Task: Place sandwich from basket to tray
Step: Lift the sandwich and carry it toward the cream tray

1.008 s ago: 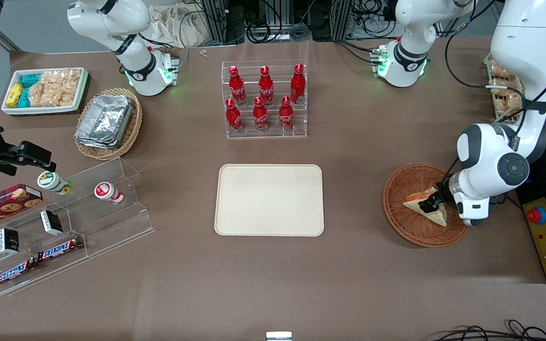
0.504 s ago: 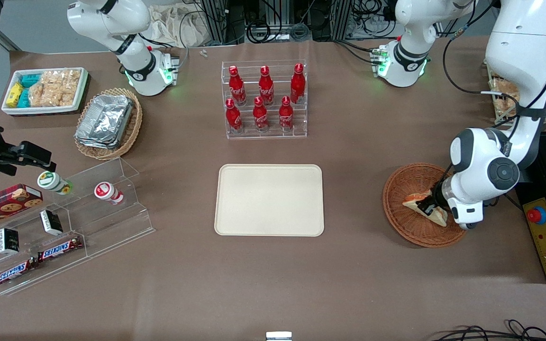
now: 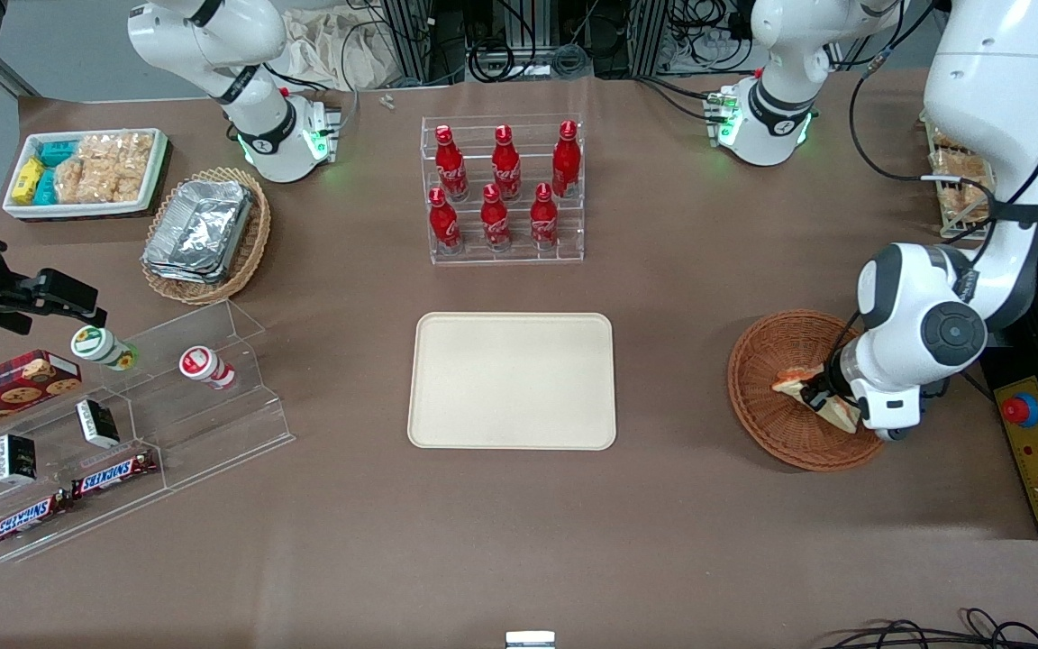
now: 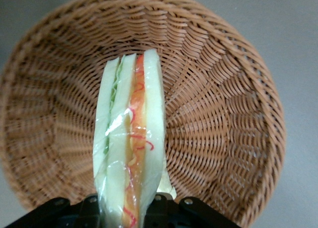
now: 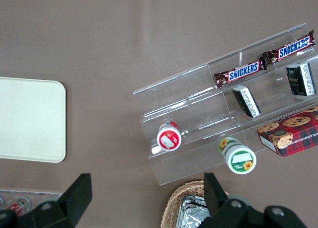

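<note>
The sandwich (image 3: 792, 382), a wrapped wedge of pale bread with orange and green filling, is inside the reddish-brown wicker basket (image 3: 767, 428) at the working arm's end of the table. My left gripper (image 3: 818, 394) is shut on the wedge's wide end. In the left wrist view the sandwich (image 4: 130, 138) stands on edge out of the gripper (image 4: 126, 208), its filling edge facing the camera, over the basket's woven floor (image 4: 218, 118). I cannot tell whether it still touches the weave. The cream tray (image 3: 512, 379) lies bare at the table's middle, and one end of the tray (image 5: 30, 118) shows in the right wrist view.
A clear rack of red cola bottles (image 3: 503, 189) stands farther from the camera than the tray. Toward the parked arm's end are a clear stepped shelf with snacks (image 3: 122, 424), a tan basket of foil containers (image 3: 204, 234) and a white snack tray (image 3: 86, 171). A yellow emergency-stop box (image 3: 1037, 451) sits beside the basket.
The gripper has closed on the sandwich, which has shifted only slightly. The wrist has shifted slightly within the basket.
</note>
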Controlling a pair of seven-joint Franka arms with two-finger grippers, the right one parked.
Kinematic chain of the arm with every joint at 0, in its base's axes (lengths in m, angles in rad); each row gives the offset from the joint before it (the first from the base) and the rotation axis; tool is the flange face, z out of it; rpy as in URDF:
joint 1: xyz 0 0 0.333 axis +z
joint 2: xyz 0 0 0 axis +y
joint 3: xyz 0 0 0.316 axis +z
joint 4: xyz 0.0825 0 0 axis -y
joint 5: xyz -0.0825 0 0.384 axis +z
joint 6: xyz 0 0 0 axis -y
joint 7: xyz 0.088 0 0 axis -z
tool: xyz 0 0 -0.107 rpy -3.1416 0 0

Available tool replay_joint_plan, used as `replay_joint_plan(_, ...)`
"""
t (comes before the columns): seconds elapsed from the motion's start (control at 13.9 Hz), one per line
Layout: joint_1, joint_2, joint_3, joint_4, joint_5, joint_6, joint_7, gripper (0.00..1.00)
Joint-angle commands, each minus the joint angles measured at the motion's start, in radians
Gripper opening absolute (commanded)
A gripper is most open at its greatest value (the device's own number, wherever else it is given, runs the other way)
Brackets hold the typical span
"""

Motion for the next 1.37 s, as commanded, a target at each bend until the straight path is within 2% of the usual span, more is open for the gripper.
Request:
replay_joint_plan(0.0,-0.051,-0.029,0.002,0.172,0.02,-0.258,-0.021,0.1)
replay_joint_plan(0.07,-0.059,-0.031,0.001,0.235,0.015,-0.347,-0.018,0.1)
replay_joint_plan(0.29,-0.059,-0.032,-0.08,0.349,0.003,-0.523,0.073,0.1)
replay_joint_plan(0.58,-0.058,-0.048,-0.275,0.359,0.001,-0.578,0.11,0.1)
replay_joint_plan(0.79,-0.064,-0.005,-0.398,0.345,-0.005,-0.531,0.107,0.09)
replay_joint_plan(1.01,-0.131,0.05,-0.406,0.316,0.0,-0.393,0.087,0.09)
replay_joint_plan(1.3,-0.219,0.136,-0.403,0.316,0.015,-0.314,0.047,0.12)
